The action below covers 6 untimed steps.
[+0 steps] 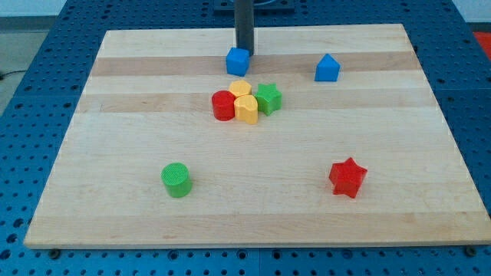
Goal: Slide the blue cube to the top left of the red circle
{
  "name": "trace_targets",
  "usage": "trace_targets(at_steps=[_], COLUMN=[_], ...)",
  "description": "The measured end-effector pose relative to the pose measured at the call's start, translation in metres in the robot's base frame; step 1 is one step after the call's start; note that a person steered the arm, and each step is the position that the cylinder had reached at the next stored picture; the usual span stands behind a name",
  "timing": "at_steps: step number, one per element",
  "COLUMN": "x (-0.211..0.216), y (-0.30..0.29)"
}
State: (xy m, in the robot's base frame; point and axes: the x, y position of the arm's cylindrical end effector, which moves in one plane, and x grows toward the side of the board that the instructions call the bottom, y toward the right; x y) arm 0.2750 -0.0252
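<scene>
Blue cube: small, solid, slightly turned so one corner faces the view's bottom, resting flat on the wooden board near the view's top, a little left of centre. Red circle: short upright cylinder, flat round face up, resting below the blue cube and slightly to the view's left of it, with a clear gap between the two. Blue cube thus above and slightly right of the red circle, not at its top left.

light: bright, even (soft overhead) | shadows: faint, short | glare: none | focus: sharp, slight compression softness
</scene>
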Motion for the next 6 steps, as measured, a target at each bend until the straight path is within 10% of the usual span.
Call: trace_targets(at_steps=[6], x=[0.042], y=[-0.036])
